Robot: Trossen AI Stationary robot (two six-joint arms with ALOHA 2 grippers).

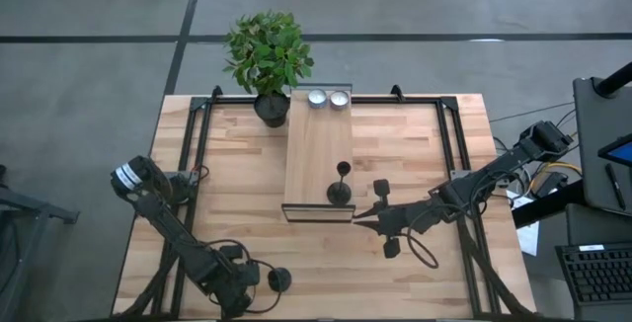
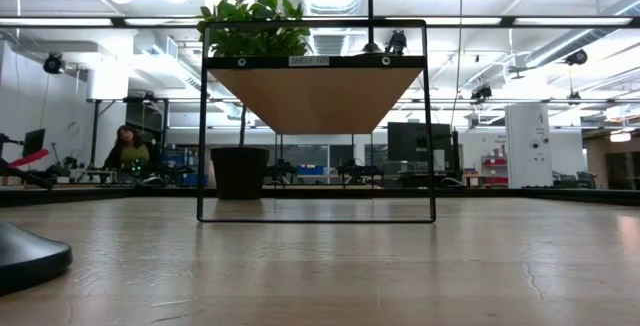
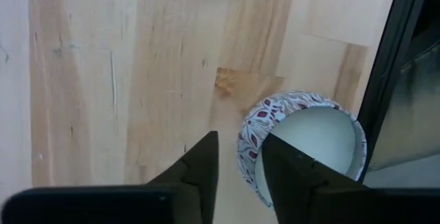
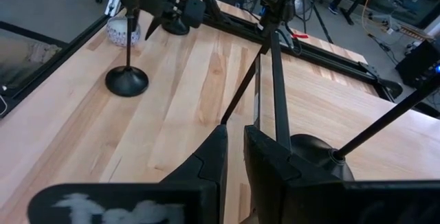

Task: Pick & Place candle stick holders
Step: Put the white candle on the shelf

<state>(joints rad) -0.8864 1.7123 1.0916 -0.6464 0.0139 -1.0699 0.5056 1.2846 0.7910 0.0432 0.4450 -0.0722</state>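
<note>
**Item: candle stick holders, placement in progress**

- Holder, placed: one black holder (image 1: 341, 192) stands upright on the raised wooden shelf (image 1: 318, 149), at the shelf end away from the plant (image 1: 267, 50).
- Holder, pending: a second holder (image 1: 279, 280) stands upright on the surface (image 1: 425, 282), near the edge opposite the plant.
- Left gripper (image 1: 259, 281): low over the surface, just beside the pending holder. Its fingers (image 3: 206, 165) are slightly apart and hold nothing. A patterned white cup (image 3: 302, 148) sits right next to them.
- Right gripper (image 1: 363, 213): by the shelf's near corner post. Fingers (image 4: 213, 155) almost together, empty.
- Step judged: approach for the next pick, with one holder delivered.
- Next move calls for: a firm close on the patterned cup's rim, then a lift clearing the shelf frame.
- Other contents: two tealights (image 1: 328, 98) at the shelf's plant end.
- Writing: a small label (image 2: 310, 60) on the shelf edge, too small to read.
</note>
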